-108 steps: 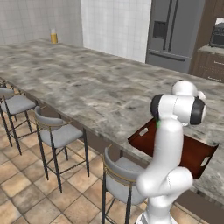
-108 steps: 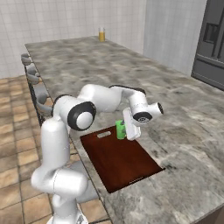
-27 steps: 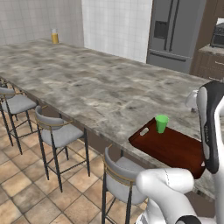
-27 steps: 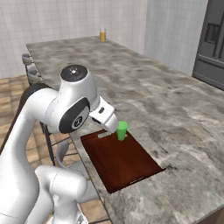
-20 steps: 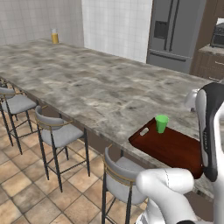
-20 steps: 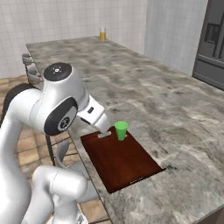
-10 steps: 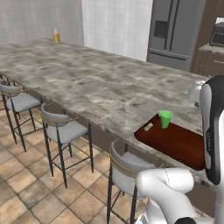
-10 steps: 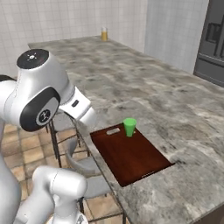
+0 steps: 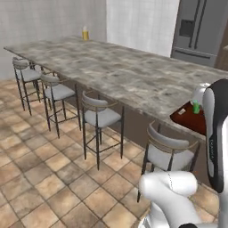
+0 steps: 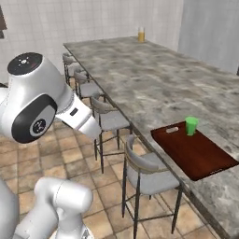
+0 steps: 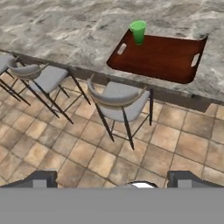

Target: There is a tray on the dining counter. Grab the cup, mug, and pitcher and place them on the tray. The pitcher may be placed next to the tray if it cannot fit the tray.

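The dark red-brown tray (image 10: 196, 154) lies at the near edge of the grey marbled dining counter (image 10: 154, 79). The green cup (image 10: 191, 126) stands upright in the tray's far corner, beside a slot handle. The hand view looks down on the tray (image 11: 162, 57) and the cup (image 11: 138, 31) from well back over the tiled floor. My gripper (image 11: 113, 183) is open and holds nothing, far from the tray. The yellow pitcher (image 10: 141, 33) stands at the far end of the counter, also the pitcher (image 9: 84, 33). The mug is out of view.
Several grey stools (image 9: 100, 116) line the counter's near side, one directly below the tray (image 11: 118, 98). Tiled floor (image 9: 40, 178) spreads on my side. A steel fridge (image 9: 200, 31) stands beyond the counter.
The whole picture has shifted: the base has backed away from the counter and turned. The gripper, earlier at the cup on the tray, has let go and drawn back. The cup stays put.
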